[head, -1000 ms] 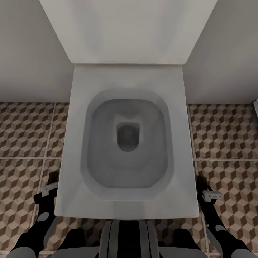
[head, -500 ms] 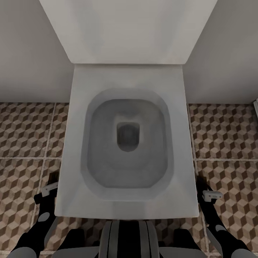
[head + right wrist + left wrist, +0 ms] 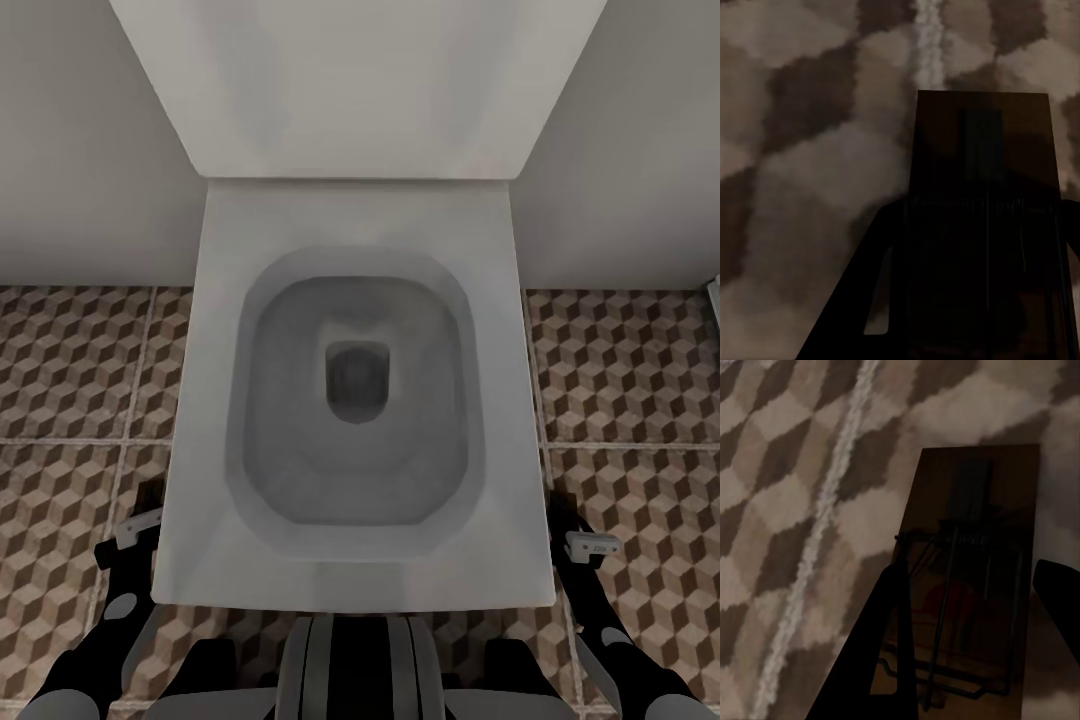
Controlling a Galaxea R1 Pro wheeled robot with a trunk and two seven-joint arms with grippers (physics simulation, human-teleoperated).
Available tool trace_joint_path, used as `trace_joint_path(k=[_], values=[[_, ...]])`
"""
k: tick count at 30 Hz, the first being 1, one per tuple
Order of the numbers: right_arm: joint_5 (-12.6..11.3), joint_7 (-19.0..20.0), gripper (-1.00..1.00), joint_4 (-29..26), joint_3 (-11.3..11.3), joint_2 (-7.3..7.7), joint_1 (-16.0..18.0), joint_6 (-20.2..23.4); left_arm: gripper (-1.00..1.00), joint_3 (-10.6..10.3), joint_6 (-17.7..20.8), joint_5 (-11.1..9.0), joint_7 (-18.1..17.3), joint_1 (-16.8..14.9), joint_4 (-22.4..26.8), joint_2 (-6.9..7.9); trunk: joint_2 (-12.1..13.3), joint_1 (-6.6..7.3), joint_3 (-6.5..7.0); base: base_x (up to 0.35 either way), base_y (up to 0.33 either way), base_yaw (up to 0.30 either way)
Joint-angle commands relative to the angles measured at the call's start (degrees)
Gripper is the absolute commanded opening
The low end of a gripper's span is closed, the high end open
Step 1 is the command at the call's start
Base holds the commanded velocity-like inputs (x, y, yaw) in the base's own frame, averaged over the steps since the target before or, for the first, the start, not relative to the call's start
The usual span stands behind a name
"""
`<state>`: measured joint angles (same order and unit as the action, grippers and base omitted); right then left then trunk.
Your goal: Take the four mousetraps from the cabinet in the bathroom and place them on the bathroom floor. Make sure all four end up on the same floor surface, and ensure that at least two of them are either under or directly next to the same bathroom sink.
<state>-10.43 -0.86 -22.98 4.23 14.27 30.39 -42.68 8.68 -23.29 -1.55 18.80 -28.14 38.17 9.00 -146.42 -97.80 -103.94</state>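
From the head camera you are looking straight down on a white toilet (image 3: 355, 400), its open bowl in the middle and the cistern against the pale wall (image 3: 90, 140) beyond. The bathroom floor (image 3: 70, 370), tiled in a brown, beige and white cube pattern with pale grout lines, shows on both sides of the toilet. Your left gripper (image 3: 140, 530) hangs low beside the toilet's left edge, and your right gripper (image 3: 588, 545) hangs low beside its right edge. From here you cannot tell how either pair of jaws stands.

In the left wrist camera, a mousetrap (image 3: 971, 577), a brown wooden board with dark metal spring parts, sits between the two dark fingers (image 3: 881, 660) of your left gripper (image 3: 967, 637), gripped at its sides. The tiled floor (image 3: 795, 472) lies behind it.

In the right wrist camera, a second mousetrap (image 3: 982, 187) is held the same way, with the dark fingers (image 3: 874, 285) of your right gripper (image 3: 979, 300) closed against its edges. The picture is dim, and the cube-pattern floor (image 3: 810, 150) shows behind the board.
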Motion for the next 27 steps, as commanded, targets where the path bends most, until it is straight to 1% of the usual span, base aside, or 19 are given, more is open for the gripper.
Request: trace_joint_path(k=[1,16,27], values=[[-0.6,0.1,-1.0,0.0,0.4,0.06,0.0,-0.2,-1.0,-0.5,1.3,0.1,0.0,0.0,-0.2,-0.02,0.0,0.0,-0.03,0.0,0.0,0.0],[-0.7,0.2,-1.0,0.0,0.4,-0.03,0.0,-0.2,-1.0,-0.6,1.2,0.1,0.4,0.0,-0.1,-0.19,0.0,0.0,-0.03,0.0,0.0,0.0],[-0.7,0.2,-1.0,0.0,0.4,-0.03,0.0,-0.2,-1.0,-0.3,1.2,-0.2,0.5,0.0,-0.2,0.19,0.0,0.0,-0.03,0.0,0.0,0.0]])
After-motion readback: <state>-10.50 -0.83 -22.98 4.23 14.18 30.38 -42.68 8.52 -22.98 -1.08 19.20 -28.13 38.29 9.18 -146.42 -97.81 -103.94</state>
